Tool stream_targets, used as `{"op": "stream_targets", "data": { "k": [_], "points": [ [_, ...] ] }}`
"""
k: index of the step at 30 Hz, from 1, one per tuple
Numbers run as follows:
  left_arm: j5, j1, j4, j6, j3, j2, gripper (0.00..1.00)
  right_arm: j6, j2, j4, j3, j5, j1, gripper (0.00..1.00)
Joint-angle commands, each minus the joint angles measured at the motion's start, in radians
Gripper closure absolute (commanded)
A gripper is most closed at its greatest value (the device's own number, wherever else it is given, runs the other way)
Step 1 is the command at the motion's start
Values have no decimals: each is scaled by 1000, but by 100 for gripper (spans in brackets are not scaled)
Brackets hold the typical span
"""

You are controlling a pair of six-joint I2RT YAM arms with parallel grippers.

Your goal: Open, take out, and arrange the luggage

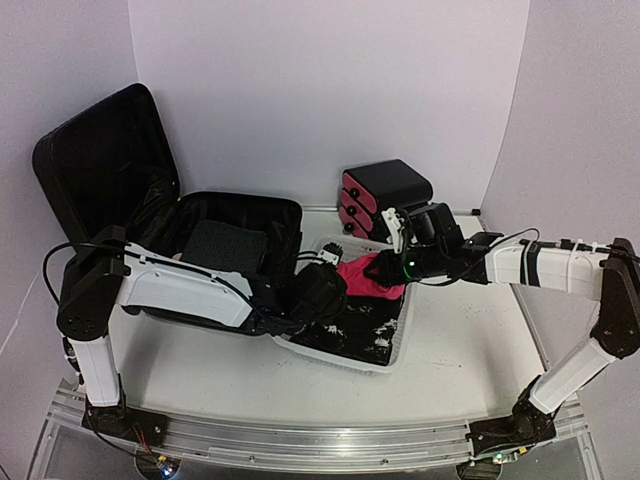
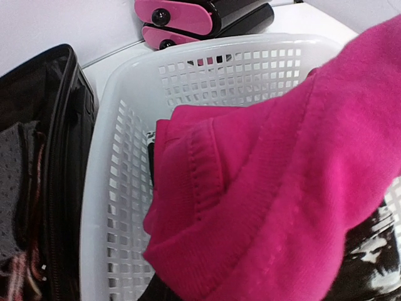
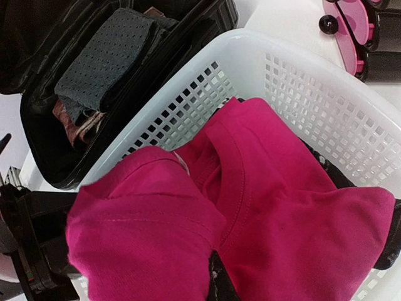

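The luggage (image 1: 230, 235), a black hard-shell suitcase, lies open at the left with its lid (image 1: 100, 160) standing up. Folded grey cloth (image 3: 106, 59) rests inside it. A pink shirt (image 1: 362, 272) hangs over the white mesh basket (image 1: 385, 352), stretched between both grippers. My right gripper (image 1: 392, 262) is shut on the shirt's right end. The left gripper (image 1: 322, 285) sits at the shirt's left end. In both wrist views the pink shirt (image 2: 282, 175) (image 3: 282, 213) covers the jaws, and the fingers are mostly hidden.
A black-and-white garment (image 1: 350, 335) lies in the basket under the shirt. Stacked black boxes with pink drawer fronts (image 1: 385, 195) stand behind the basket. The suitcase's side wall (image 2: 56, 157) touches the basket's left rim (image 2: 106, 188). Walls close in the back and sides.
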Motion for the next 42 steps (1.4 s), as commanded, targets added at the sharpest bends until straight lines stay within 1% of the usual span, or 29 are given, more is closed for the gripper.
{"op": "stream_targets", "data": {
  "k": [1, 3, 6, 9, 15, 23, 27, 32, 37, 42],
  "points": [
    [-29, 5, -43, 53, 12, -83, 90, -24, -48, 18, 1, -41, 6, 100],
    [-26, 5, -83, 67, 13, -97, 96, -56, -44, -16, 2, -70, 8, 100],
    [25, 4, -133, 118, 17, -111, 99, -106, -36, -73, -5, -111, 12, 100],
    [95, 5, -158, 157, -5, -126, 100, -142, -21, -106, -16, -154, 18, 100],
    [122, 5, -190, 153, -61, -150, 100, -154, 35, -113, -38, -198, 53, 97],
    [115, 5, -235, 140, -77, -158, 100, -122, 57, -85, -76, -152, 66, 94],
    [120, 5, -246, 157, -101, -172, 100, -105, 48, -71, -106, -149, 66, 89],
    [81, 5, -263, 198, -80, -179, 100, -67, 41, -11, -118, -149, 67, 90],
    [53, 5, -282, 230, -42, -229, 100, -31, 35, 28, -116, -135, 77, 91],
    [33, 5, -286, 246, -63, -253, 100, -12, 46, 42, -110, -132, 95, 90]
  ]
}}
